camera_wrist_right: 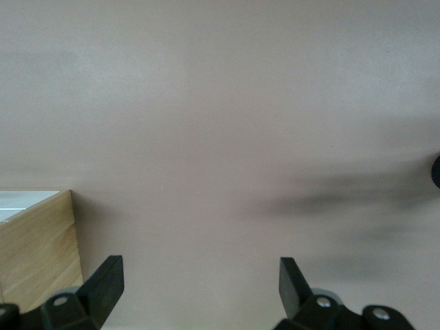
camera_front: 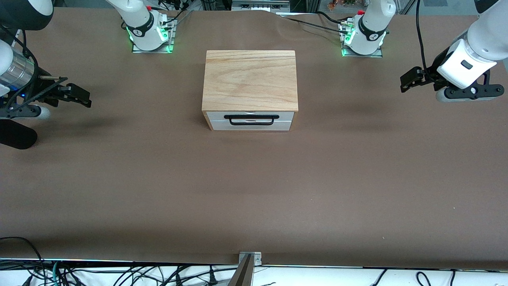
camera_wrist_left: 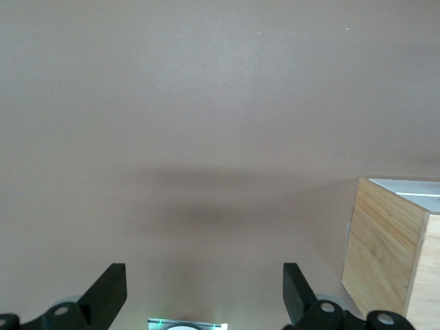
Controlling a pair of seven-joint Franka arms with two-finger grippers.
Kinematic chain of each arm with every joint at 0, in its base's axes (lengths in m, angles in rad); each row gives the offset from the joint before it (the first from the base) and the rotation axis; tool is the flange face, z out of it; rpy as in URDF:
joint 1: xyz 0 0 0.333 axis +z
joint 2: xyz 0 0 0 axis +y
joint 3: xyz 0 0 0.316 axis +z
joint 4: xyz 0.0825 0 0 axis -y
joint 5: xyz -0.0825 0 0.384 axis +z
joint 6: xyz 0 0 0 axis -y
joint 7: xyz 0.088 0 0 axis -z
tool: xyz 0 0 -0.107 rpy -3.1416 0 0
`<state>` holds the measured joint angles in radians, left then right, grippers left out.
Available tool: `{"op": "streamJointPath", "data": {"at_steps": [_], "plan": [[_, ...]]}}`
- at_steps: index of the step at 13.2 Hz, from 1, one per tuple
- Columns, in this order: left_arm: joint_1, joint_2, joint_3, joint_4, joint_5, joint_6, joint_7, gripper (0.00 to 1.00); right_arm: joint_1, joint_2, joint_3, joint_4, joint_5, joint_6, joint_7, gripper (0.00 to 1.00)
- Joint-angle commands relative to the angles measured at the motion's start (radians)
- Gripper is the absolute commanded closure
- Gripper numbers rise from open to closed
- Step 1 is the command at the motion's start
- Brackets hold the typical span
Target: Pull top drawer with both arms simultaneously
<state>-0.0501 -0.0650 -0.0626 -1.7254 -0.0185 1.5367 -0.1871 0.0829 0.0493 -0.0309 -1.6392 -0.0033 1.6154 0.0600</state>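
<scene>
Top drawer [camera_front: 251, 120] sits fully pushed into the wooden cabinet [camera_front: 250, 79] mid-table. Left gripper [camera_front: 410, 79] and right gripper [camera_front: 79, 95] both hang spread wide over bare table [camera_front: 254, 190] at their own ends, well apart from it.

Robotics lab, brown-covered table [camera_front: 158, 190], bolted arm bases [camera_front: 149, 35], loose cables [camera_front: 119, 274]
</scene>
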Motion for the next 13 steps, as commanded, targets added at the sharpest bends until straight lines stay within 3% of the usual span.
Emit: {"op": "streamJointPath", "data": {"at_steps": [1, 13], "plan": [[0.004, -0.002, -0.002, -0.008, 0.022, 0.005, 0.003, 0.0, -0.006, -0.005, 0.005, 0.004, -0.007, -0.006, -0.015, 0.0], [0.004, -0.001, -0.003, -0.016, 0.008, 0.034, 0.017, 0.0, -0.006, 0.003, 0.011, 0.002, 0.0, -0.026, -0.023, 0.0]]}}
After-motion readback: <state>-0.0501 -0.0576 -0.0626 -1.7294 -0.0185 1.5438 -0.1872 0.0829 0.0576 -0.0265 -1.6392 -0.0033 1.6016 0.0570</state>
